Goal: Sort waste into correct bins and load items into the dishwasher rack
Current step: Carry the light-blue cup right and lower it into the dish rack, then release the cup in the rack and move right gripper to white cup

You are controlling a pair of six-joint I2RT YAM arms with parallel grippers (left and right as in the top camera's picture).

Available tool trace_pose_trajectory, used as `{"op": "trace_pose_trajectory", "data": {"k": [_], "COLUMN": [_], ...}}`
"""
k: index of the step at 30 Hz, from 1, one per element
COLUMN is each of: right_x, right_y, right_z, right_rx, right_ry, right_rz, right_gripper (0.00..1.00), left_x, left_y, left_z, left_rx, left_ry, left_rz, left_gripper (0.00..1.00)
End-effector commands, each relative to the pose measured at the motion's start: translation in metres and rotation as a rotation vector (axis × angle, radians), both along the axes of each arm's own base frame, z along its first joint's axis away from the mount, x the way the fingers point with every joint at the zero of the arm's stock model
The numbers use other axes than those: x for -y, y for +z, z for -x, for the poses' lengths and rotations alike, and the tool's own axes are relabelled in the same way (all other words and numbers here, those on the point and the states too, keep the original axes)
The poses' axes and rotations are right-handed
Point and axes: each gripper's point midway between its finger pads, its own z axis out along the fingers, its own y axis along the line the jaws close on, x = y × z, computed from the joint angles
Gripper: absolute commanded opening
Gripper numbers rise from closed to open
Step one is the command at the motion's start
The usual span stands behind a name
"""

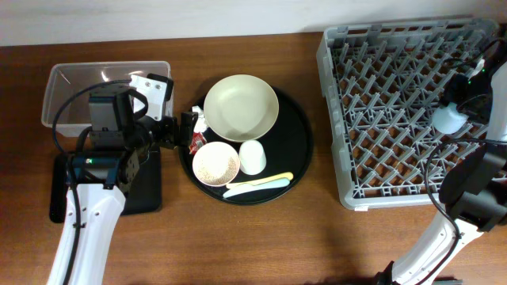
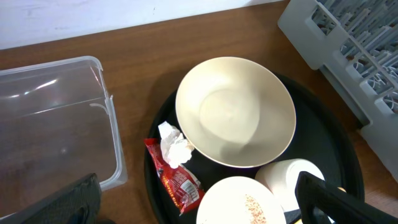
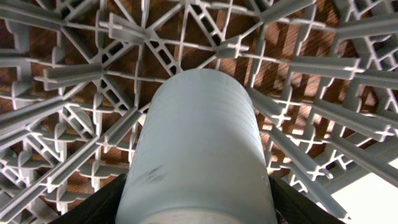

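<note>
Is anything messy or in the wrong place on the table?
Yes. A red wrapper and a crumpled tissue lie on the round black tray beside the cream bowl, trash mixed in with dishes. Rice grains sit in the white bowl.

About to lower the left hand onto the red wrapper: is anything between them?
Nothing visible lies between the open left hand and the red wrapper. However, the white tissue scrap rests at the wrapper's far end, touching it, and the cream bowl has its rim close beside both.
</note>
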Motion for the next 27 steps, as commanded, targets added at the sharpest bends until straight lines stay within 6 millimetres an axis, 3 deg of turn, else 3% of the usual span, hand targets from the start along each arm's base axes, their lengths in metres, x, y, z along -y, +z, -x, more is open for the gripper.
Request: {"op": "trace_pose_trajectory", "data": {"k": [1, 14, 16, 20, 24, 27], "right_x": [-0.003, 0.001, 0.001, 0.001, 0.0, -0.005], "right_y": [-0.007, -0.008, -0.011, -0.013, -0.013, 0.001], "right_z": [-0.003, -0.011, -0.011, -0.011, -0.009, -0.008], "right_rx": [0.007, 0.036, 0.03, 0.024, 0.017, 0.039], "right_ry": [0.009, 0.01, 0.01, 0.01, 0.01, 0.022], "right_rz": [-0.02, -0.007, -0.01, -0.013, -0.017, -0.032], "right_gripper": [0.65, 0.67, 0.77, 0.84, 0.84, 0.9], "left_x": [0.004, 0.005, 0.005, 0.005, 0.005, 0.005], "left_y": [0.007, 0.007, 0.007, 0.007, 0.007, 0.007], "left_z": [-0.002, -0.002, -0.002, -0.002, -0.002, -0.002], "left_rx": [0.012, 0.012, 0.011, 0.011, 0.011, 0.012], "left_ry": [-0.016, -0.019, -0.019, -0.019, -0.019, -0.019], "left_rz": [0.014, 0.016, 0.016, 0.016, 0.016, 0.016], "left_gripper": [1.0, 1.0, 1.0, 1.0, 1.0, 1.0]}}
